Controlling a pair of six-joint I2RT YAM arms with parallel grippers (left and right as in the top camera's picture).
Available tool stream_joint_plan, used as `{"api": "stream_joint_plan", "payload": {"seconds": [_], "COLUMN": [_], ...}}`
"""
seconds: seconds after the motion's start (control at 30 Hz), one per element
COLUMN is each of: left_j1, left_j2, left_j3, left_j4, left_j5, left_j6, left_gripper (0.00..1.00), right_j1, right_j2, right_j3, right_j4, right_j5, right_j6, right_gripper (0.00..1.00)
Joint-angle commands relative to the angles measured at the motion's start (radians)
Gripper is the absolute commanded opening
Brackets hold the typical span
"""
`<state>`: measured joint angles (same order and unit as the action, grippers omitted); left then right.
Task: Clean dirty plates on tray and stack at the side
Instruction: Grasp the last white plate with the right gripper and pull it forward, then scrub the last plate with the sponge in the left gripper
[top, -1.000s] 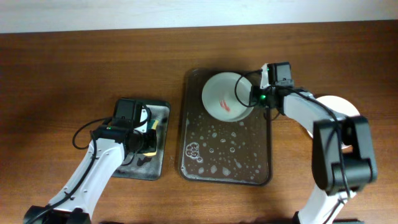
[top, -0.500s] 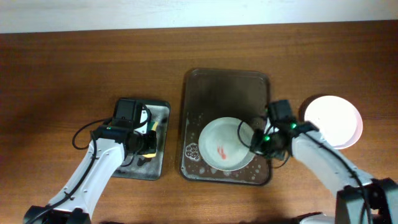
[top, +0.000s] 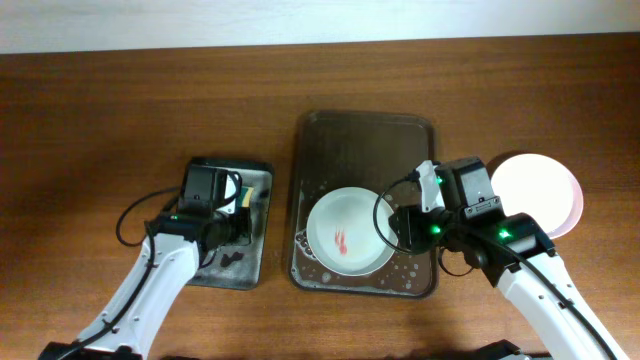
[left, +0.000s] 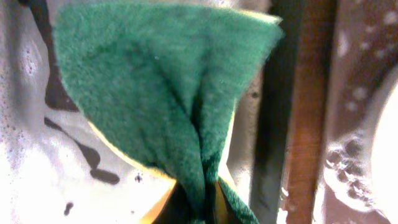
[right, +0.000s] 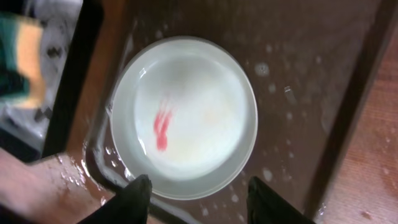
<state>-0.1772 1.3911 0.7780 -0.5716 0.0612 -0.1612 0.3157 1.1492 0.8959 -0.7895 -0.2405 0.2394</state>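
One white plate (top: 349, 232) with a red smear at its centre lies in the front left part of the dark brown tray (top: 366, 121). In the right wrist view the plate (right: 193, 112) sits just ahead of my right gripper (right: 199, 182), whose fingers are partly open on either side of its near rim. In the overhead view the right gripper (top: 402, 228) is at the plate's right edge. My left gripper (top: 238, 228) is shut on a green and yellow sponge (left: 161, 93) above the small black tray (top: 258, 176). White plates (top: 537, 194) lie on the table right of the tray.
The brown tray's floor (right: 298, 68) is wet with soapy drops. The black tray's floor (left: 37, 155) is wet and foamy. The sponge also shows at the left edge of the right wrist view (right: 18, 59). Bare wooden table (top: 120, 120) surrounds both trays.
The smeared plate has moved from the tray's far end to its front left part, with the right gripper beside it. The left arm has hardly moved.
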Motion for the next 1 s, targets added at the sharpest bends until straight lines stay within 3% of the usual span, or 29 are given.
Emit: {"api": "stream_joint_plan", "payload": {"seconds": [0.0,0.2,0.37,0.47,0.6,0.73,0.83,0.97], "left_j1": [0.004,0.004,0.004,0.002,-0.014,-0.078,-0.193,-0.297], "left_j2": [-0.009,0.053,0.093,0.043,-0.019,-0.047,-0.035,0.063], "left_j3": [-0.159,-0.254,-0.188,0.04,0.257,0.279,0.279,0.27], "left_j4": [0.134,0.22,0.17,-0.08,-0.269,-0.243,-0.192,-0.084], "left_j5": [-0.066,-0.014,0.059,0.055,0.085,0.268,0.273,0.25], "left_j6": [-0.114,-0.193,-0.132,-0.042,-0.012,-0.008,-0.01,-0.14], "left_gripper": [0.0,0.0,0.0,0.0,0.0,0.0,0.0,0.0], "right_j1": [-0.003,-0.003,-0.003,-0.003,-0.004,-0.004,-0.004,-0.004], "right_j2": [0.005,0.026,0.14,0.273,0.423,0.512,0.558,0.559], "right_j3": [0.006,0.006,0.006,0.006,0.006,0.006,0.006,0.005], "right_j4": [-0.045,-0.05,-0.001,0.054,0.171,0.24,0.249,0.227], "right_j5": [0.02,0.044,0.099,0.099,0.095,0.095,0.131,0.168], "right_j6": [-0.052,-0.048,-0.044,-0.013,0.07,0.119,0.177,0.226], "right_gripper": [0.52,0.69,0.69,0.56,0.4,0.26,0.05,0.04]}}
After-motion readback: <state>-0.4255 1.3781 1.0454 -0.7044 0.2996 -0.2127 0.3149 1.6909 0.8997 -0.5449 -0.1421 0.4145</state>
